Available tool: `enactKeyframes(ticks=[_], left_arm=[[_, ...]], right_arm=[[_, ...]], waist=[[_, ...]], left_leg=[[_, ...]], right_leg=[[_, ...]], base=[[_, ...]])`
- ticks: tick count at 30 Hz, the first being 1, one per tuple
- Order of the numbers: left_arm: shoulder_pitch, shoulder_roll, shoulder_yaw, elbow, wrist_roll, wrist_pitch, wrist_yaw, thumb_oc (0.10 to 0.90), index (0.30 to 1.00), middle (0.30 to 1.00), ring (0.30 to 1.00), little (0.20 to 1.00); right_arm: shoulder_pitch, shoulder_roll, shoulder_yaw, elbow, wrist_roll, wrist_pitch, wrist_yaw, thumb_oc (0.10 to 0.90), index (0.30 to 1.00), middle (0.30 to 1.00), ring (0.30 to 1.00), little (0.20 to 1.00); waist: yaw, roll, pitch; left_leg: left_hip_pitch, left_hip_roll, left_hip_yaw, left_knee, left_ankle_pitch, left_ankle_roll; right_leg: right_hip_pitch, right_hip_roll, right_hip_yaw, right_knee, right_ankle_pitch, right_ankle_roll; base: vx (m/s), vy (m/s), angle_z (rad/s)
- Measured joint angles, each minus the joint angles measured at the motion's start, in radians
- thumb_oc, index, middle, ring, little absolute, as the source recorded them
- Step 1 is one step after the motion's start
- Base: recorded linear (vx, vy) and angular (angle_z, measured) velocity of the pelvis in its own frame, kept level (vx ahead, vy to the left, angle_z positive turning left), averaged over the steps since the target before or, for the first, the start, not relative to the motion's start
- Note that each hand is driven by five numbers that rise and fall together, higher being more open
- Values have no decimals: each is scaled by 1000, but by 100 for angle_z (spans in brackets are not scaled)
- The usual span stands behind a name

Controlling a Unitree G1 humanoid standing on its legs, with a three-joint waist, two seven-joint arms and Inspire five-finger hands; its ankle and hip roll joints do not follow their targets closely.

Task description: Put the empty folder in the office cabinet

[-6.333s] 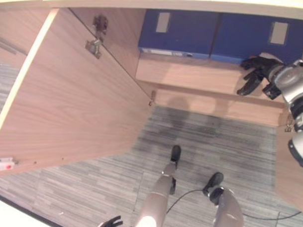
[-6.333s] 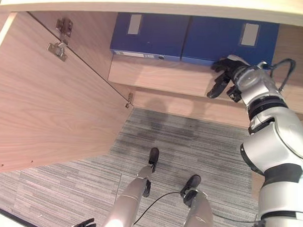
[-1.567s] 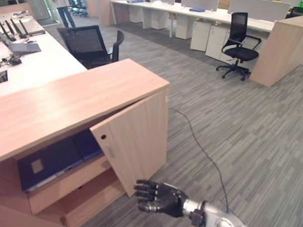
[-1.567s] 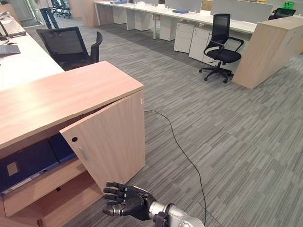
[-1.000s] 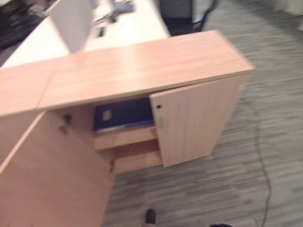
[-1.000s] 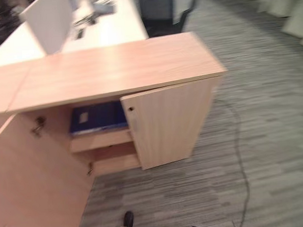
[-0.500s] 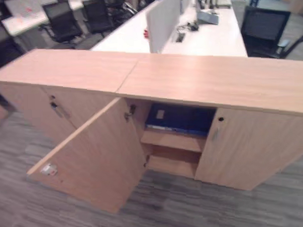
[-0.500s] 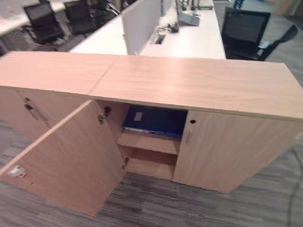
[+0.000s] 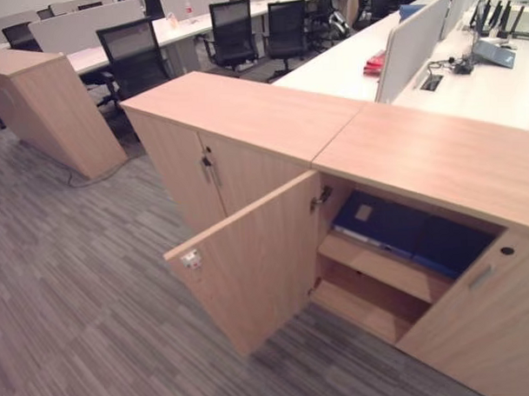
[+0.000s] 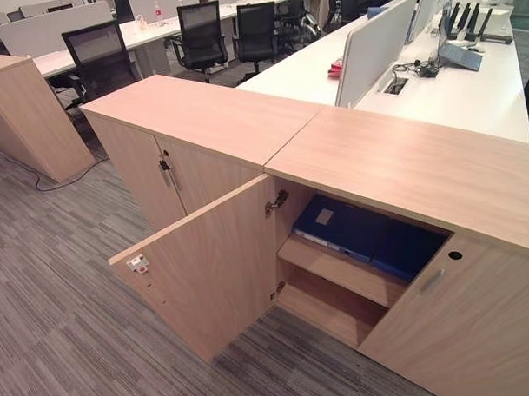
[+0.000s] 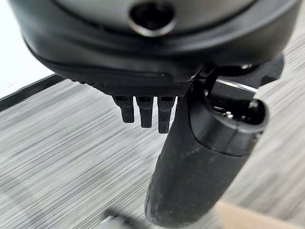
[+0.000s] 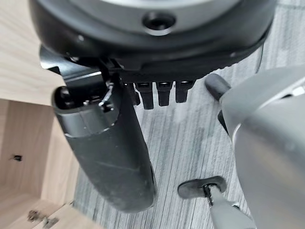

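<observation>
- Blue folders [image 10: 339, 221] lie flat on the upper shelf [image 10: 336, 269] inside the cabinet [image 10: 403, 171], side by side, the left one with a pale label on top. Which of them is the empty one, I cannot tell.
- The lower shelf [image 10: 325, 309] sits just beneath.
- The left door [image 10: 210, 265] is swung wide out over the carpet [image 10: 50, 284], a small white latch at its outer edge; the hinge shows at the top inner corner.
- The right door [image 10: 464, 321] is nearly closed, covering the right part of the opening.
- A second cabinet [image 10: 175, 123] stands touching on the left, doors closed.
- Behind, a white surface [image 10: 416, 67] with a divider panel [image 10: 372, 38], cables and a red item; black chairs [image 10: 198, 31] further back.
- Left hand [image 11: 190, 157], seen from its wrist: fingers straight, thumb sticking out, nothing in it, carpet below.
- Right hand [image 12: 107, 143], from its wrist: fingers straight too, thumb out, holding nothing, with wood of the cabinet to one side.
</observation>
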Motion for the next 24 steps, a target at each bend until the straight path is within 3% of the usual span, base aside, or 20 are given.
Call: enactKeyframes(ticks=[1,4,8,10,11,17,24], left_arm=[[-4,42,3,-93,33,-27,42,800,900,900,900,900],[0,57,3,-295,80,-12,56,800,900,900,900,900],[-35,97,2,-384,149,-32,84,800,900,900,900,900],[-47,128,0,-430,164,-27,92,800,900,900,900,900],[-61,161,0,-456,191,-28,91,800,900,900,900,900],[-121,233,-1,-467,222,-20,90,800,900,900,900,900],[-246,373,-46,-411,229,1,91,800,900,900,900,900]], right_arm=[[6,1,0,0,0,-1,-3,800,900,900,900,900],[40,-26,-4,-1,0,-9,-5,800,900,900,900,900],[70,-46,-4,-1,-1,-12,-15,800,900,900,900,900],[75,-45,-3,-6,-1,-11,-12,800,900,900,900,900],[76,-40,-1,-17,-1,-10,-8,800,900,900,900,900],[76,-26,30,-51,-18,-12,2,800,900,900,900,900],[80,-5,41,-67,-18,-9,25,800,900,900,900,900]], waist=[[0,-17,-4],[-2,-9,-9],[-12,-15,-8],[-34,-25,-10],[-37,-42,-9],[-79,-69,-3],[-84,-79,2]], left_leg=[[-1,-5,12,-1,-6,-2],[-2,9,19,-1,1,-18],[0,18,39,3,5,-27],[2,22,50,3,-1,-36],[4,29,66,3,4,-31],[19,35,97,3,-5,-46],[23,43,121,3,-4,-45]], right_leg=[[-19,7,-2,-16,19,-3],[-24,39,4,-44,17,-2],[-27,53,23,-65,17,-2],[-32,57,33,-70,17,-2],[-47,63,52,-76,17,-3],[-57,64,88,-81,17,-2],[-66,75,110,-84,17,-3]], base=[[-4,5,-15],[0,-7,-11],[1,-19,-15],[-6,-24,-24],[-6,-18,-26],[1,-16,-19],[-4,-16,-8]])
